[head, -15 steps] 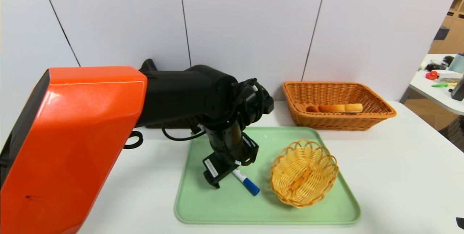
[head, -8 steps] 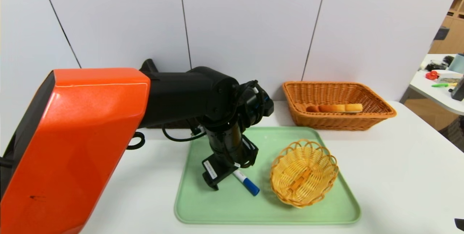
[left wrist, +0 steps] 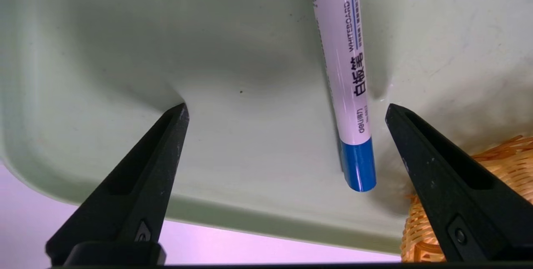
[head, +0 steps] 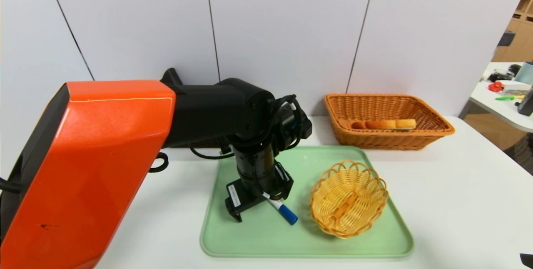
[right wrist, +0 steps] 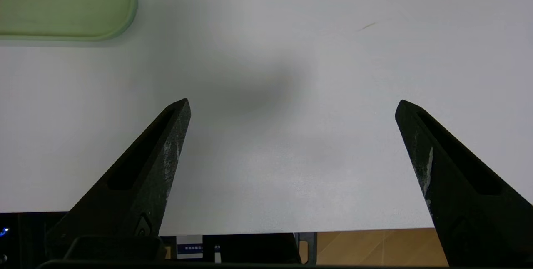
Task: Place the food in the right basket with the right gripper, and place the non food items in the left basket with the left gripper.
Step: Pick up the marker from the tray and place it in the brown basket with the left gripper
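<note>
A white, blue-capped whiteboard marker (left wrist: 347, 73) lies on the green tray (head: 258, 240) between the wide-open, empty left gripper (left wrist: 287, 108); the right gripper (right wrist: 291, 106) gapes empty.

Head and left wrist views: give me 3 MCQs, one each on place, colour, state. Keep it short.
1. Where does the marker lie?
A. on the green tray
B. in the rectangular basket
C. on the bare table

2. What colour is the marker's cap?
A. red
B. blue
C. black

3. How is the left gripper?
A. shut on the marker
B. open, marker between its fingers
C. open, far from the marker

Key: 1 A, the marker rests on the tray beside the round basket. 2 B, the left wrist view shows a blue end on a white barrel. 3 B, both fingers stand apart with the marker nearer one.
</note>
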Tool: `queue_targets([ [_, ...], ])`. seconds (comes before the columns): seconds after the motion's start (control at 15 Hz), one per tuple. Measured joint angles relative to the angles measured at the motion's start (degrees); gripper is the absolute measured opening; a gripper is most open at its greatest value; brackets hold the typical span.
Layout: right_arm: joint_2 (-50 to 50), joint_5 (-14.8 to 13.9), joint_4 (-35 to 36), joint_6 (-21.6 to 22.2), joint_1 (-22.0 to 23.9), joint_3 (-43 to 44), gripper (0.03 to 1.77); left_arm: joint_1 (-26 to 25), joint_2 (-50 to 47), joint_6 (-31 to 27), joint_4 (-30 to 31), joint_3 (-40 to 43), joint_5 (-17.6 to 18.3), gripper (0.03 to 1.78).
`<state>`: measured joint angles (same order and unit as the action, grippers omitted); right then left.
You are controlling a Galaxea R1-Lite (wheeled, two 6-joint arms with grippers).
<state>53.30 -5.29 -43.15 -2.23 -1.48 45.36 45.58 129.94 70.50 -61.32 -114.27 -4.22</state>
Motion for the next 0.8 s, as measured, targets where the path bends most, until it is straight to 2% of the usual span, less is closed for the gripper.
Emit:
queue_targets([
  [0.8, 0.28, -0.02, 0.07, -0.09, -0.12, -0.30, 1.70, -0.16, 0.18, -0.10, 1.23, 0.05, -0.55, 1.69],
])
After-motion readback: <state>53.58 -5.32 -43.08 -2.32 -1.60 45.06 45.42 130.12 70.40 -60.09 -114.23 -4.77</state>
